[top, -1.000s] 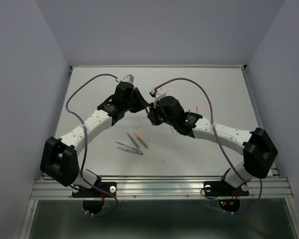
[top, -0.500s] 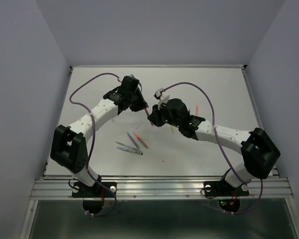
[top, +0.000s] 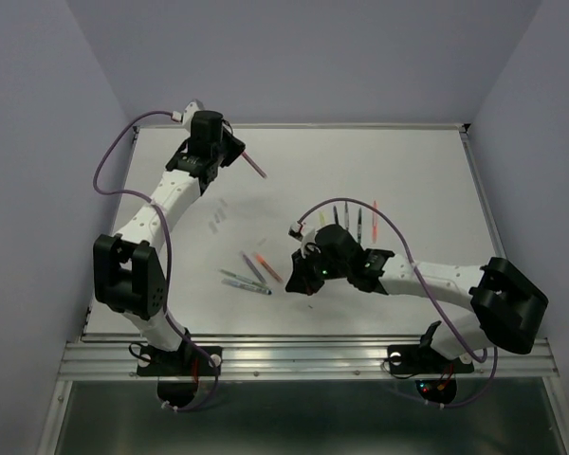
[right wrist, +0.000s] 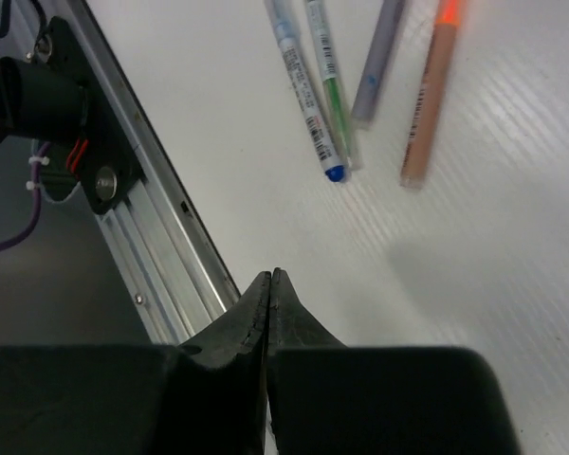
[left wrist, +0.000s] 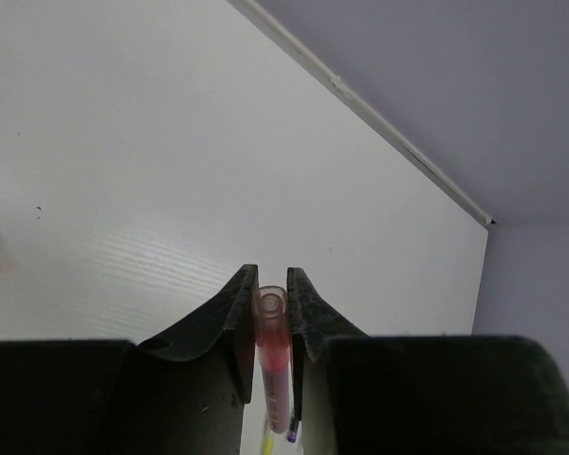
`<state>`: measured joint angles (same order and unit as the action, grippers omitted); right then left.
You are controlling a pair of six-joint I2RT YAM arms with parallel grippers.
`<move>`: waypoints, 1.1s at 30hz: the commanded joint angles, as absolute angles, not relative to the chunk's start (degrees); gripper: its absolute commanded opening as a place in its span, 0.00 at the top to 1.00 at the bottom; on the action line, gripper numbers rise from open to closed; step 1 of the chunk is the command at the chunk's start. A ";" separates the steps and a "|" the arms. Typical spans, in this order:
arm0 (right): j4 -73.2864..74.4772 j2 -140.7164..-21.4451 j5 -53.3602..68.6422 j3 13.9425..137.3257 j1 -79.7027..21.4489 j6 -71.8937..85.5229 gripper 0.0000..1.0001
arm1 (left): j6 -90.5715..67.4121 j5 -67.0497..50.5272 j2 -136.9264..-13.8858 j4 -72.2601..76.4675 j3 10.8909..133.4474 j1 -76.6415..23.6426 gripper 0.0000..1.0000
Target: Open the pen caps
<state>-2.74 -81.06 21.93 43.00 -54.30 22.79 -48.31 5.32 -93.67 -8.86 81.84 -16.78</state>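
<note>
Top external view: the left arm reaches to the upper left of the table (top: 427, 171), and a pink pen (top: 254, 167) juts from the left gripper (top: 235, 154) toward the lower right. Left wrist view shows its two fingers (left wrist: 235, 313) pinched on that pen's barrel, with the hollow round end poking just past the fingertips. I cannot tell whether that end is a cap. The right gripper (top: 292, 283) sits near the frame's centre, just right of a cluster of pens (top: 251, 275) lying loose on the table. Right wrist view shows its fingers (right wrist: 237, 322) pressed flat together with nothing between them, over bare table near the metal rail (right wrist: 161, 256) at left. Along the top of that frame lie a blue-tipped pen (right wrist: 303, 95), a green pen (right wrist: 330, 90), a grey pen (right wrist: 379, 57) and an orange pen (right wrist: 429, 104), close beside one another. A second row of pens (top: 351, 220) lies above the right wrist in the top view, apart from the first cluster.
</note>
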 commanded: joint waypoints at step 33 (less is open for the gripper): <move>-0.18 -89.31 6.84 63.40 -47.72 9.39 0.99 | -44.12 -0.62 -84.01 -3.69 72.58 -24.18 1.00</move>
<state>-0.34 -93.73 -1.56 69.95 -47.97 7.88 -45.67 -4.16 -82.15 -6.00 66.78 -25.82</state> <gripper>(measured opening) 0.148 0.265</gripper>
